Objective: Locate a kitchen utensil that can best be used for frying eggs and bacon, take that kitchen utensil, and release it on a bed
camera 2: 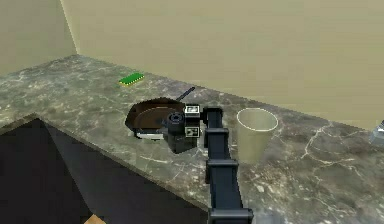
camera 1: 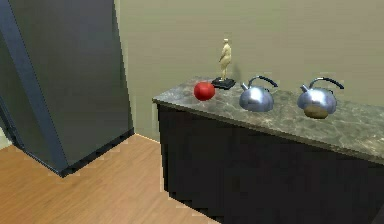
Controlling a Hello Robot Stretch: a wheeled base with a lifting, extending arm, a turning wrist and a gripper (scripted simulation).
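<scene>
Frying pan at the jaws

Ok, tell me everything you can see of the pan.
The pan is round, shallow and dark, like black metal, with a brownish inside and a thin dark handle pointing toward the wall. It lies flat on the stone-look counter, between a green thing and a cream cup. The gripper is at its rim on the cup side; whether it touches or holds the pan cannot be told.

A kitchen: stone counter bearing a kettle and a frying pan
</scene>
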